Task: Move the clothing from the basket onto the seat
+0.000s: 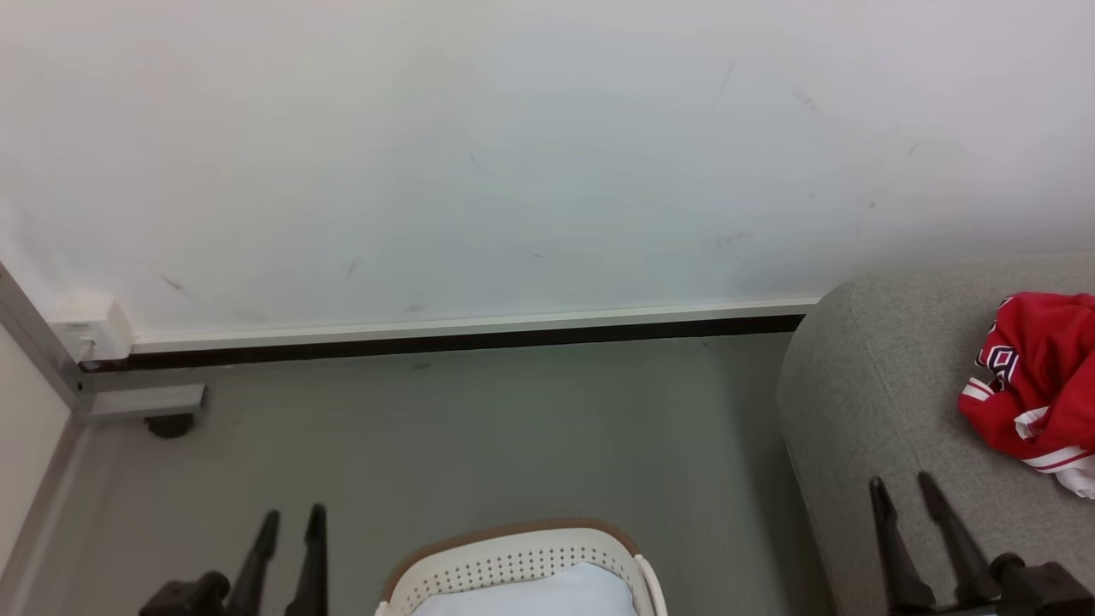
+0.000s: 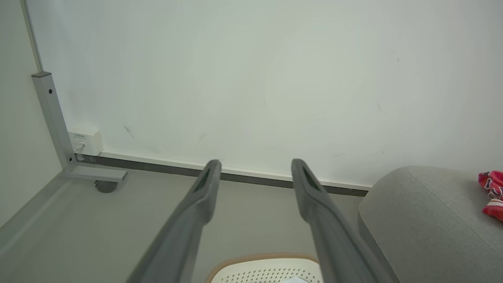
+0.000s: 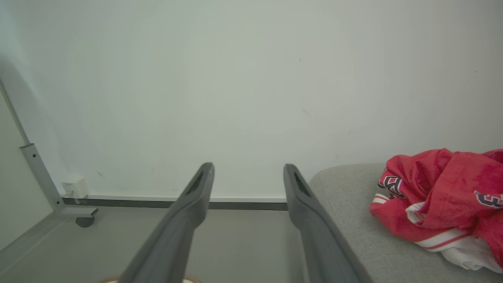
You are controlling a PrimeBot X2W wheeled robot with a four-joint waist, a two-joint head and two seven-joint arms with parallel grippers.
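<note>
The red clothing with white stripes and a navy print lies crumpled on the light-grey seat at the right; it also shows as clothing and clothing on the seat. The white perforated basket with brown rim sits at the bottom centre, with white clothing lying in it; the basket edge also shows. My left gripper is open beside the basket, holding nothing. My right gripper is open over the seat's front, holding nothing.
A white wall with a dark baseboard runs behind the grey floor. A grey metal frame leg on a caster and a white wall socket stand at the far left corner.
</note>
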